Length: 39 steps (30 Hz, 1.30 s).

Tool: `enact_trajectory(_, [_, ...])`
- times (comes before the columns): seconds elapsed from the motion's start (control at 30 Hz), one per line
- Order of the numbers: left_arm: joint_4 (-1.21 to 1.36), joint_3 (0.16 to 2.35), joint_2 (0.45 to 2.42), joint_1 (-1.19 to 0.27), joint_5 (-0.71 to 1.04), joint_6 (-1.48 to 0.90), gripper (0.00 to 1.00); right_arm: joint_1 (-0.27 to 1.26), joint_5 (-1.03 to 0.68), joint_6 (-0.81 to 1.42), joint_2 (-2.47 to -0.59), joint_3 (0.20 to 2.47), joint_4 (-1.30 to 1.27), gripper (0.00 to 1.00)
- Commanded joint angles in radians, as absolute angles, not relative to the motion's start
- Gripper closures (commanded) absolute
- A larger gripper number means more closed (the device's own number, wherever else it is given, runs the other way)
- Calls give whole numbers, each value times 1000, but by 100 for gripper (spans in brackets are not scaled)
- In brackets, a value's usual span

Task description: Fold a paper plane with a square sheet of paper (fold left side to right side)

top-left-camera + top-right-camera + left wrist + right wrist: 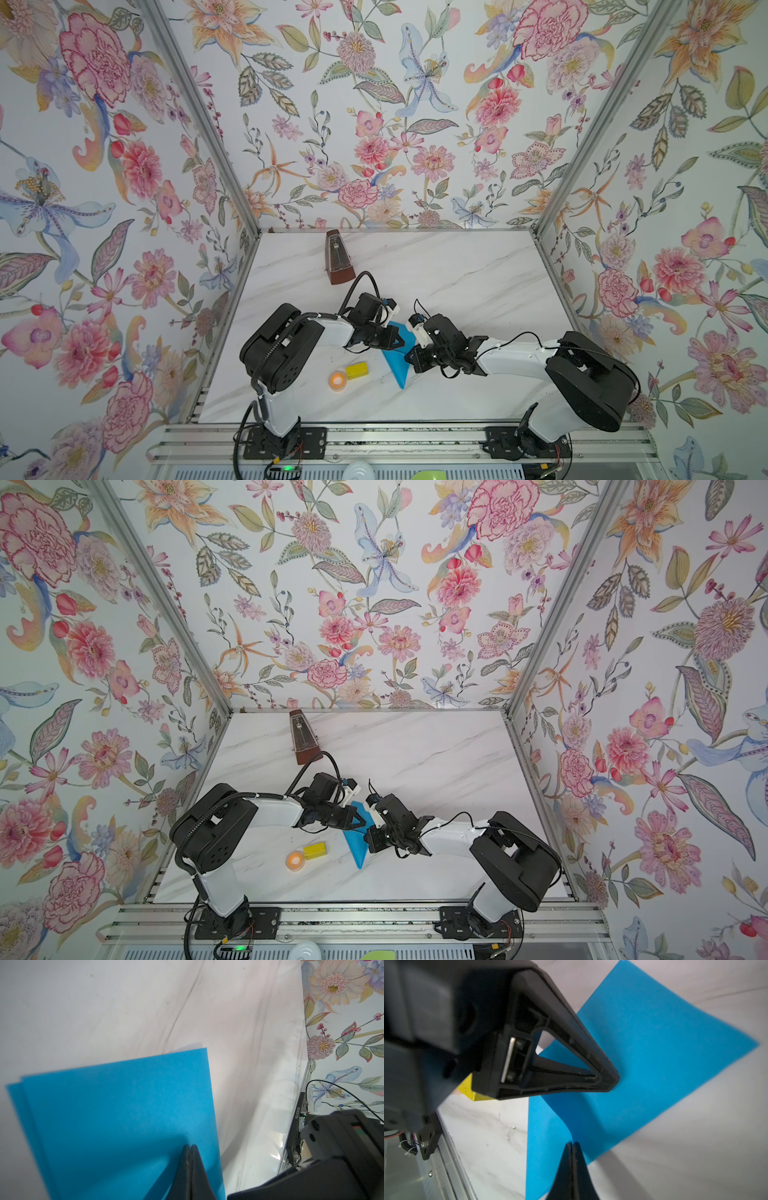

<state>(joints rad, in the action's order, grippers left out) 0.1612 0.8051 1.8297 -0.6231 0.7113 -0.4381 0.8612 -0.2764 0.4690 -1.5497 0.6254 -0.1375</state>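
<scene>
We note blue paper sheet lying folded on marble table, between both arms, near yellow block and orange tape roll. Left gripper clenched, tip over sheet. Right gripper clenched at sheet's edge, nothing seen between jaws. Only left wrist view shows us two offset layers. Only top views show brown metronome, far back on table.

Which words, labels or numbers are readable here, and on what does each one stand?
Black plate, white printed code: too blurred to read surely.
Metronome, face scale: too small to read.
Blue paper: no text.
</scene>
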Motion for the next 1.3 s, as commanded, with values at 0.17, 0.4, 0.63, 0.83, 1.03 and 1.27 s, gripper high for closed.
enact_trajectory(0.17, [81, 805, 1859, -618, 638, -421, 97, 854, -255, 485, -1520, 597, -111, 100])
enact_trajectory(0.4, [77, 805, 1853, -614, 638, -422, 98, 854, -249, 490, -1519, 588, -112, 100])
enact_trajectory(0.63, [70, 811, 1860, -611, 641, -414, 98, 848, -231, 485, -1519, 587, -110, 100])
enact_trajectory(0.83, [66, 813, 1860, -609, 643, -410, 98, 840, -244, 479, -1528, 594, -117, 100])
enact_trajectory(1.03, [63, 815, 1861, -607, 644, -405, 99, 839, -241, 485, -1539, 590, -119, 100])
enact_trajectory(1.27, [57, 815, 1857, -602, 642, -400, 99, 840, -240, 488, -1549, 584, -117, 100])
